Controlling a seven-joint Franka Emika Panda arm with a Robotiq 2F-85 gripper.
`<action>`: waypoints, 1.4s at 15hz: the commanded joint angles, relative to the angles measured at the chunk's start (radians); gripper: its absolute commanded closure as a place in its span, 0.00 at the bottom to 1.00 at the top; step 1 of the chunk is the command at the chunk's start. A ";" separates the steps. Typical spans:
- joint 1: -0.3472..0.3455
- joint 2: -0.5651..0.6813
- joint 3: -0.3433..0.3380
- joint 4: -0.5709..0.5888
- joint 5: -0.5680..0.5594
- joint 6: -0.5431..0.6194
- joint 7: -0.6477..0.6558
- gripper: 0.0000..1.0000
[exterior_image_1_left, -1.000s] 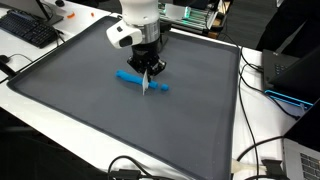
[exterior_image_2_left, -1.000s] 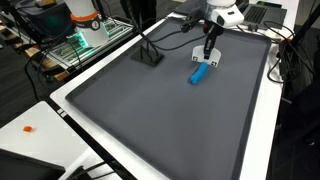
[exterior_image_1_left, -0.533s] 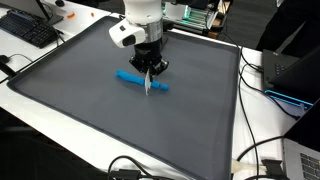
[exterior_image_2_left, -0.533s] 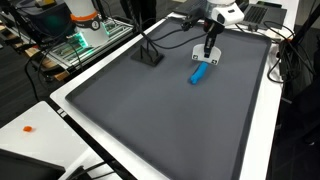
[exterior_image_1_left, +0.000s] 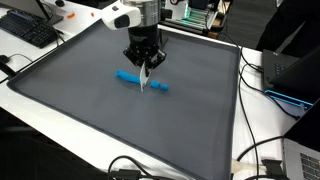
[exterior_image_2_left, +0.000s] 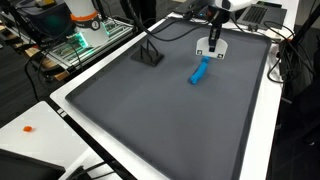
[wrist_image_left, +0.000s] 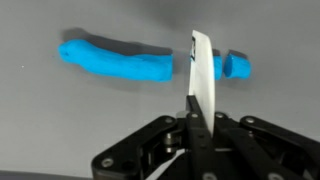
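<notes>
- Over the far half of the grey mat (exterior_image_1_left: 70, 95), the gripper (exterior_image_1_left: 146, 66) hangs with its jaws clenched on the upper end of a thin white blade (exterior_image_1_left: 144, 82), which points straight down.
- Directly under it lies the blue roll (exterior_image_1_left: 128, 76), flat on the mat and well away from every edge.
- In the wrist view the blue roll (wrist_image_left: 115, 58) sits at 9 o'clock of the white blade (wrist_image_left: 203, 75). Two short stubs (wrist_image_left: 236, 66) of the same blue sit at 3 o'clock, and the blade partly hides the nearer one.
- Handling, as a judgement:
  - The roll looks soft and dough-like, light, easily dented, and likely to cling to whatever presses it.
  - It is best taken gently across its narrow width near the middle of the long piece, not at the thin ends.
  - The blade looks light and fairly stiff but slim, so it could twist in the grip if pushed sideways.
- The wrist view shows the split into 3 pieces. In one exterior view the roll reads almost as 1 strip.
- An exterior view puts the white blade (exterior_image_2_left: 213, 50) at about 1 o'clock of the blue roll (exterior_image_2_left: 200, 71), seemingly just clear of it. The wrist view cannot settle that height.
- A black stand (exterior_image_2_left: 150, 55) at 10 o'clock of the roll and a keyboard (exterior_image_1_left: 30, 30) off the mat each appear in an exterior view only.
</notes>
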 joint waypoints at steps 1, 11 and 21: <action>-0.007 -0.032 -0.014 -0.038 -0.018 0.010 -0.006 0.99; -0.012 -0.016 -0.051 -0.039 -0.065 0.022 -0.003 0.99; -0.015 0.010 -0.049 -0.082 -0.061 0.082 -0.004 0.99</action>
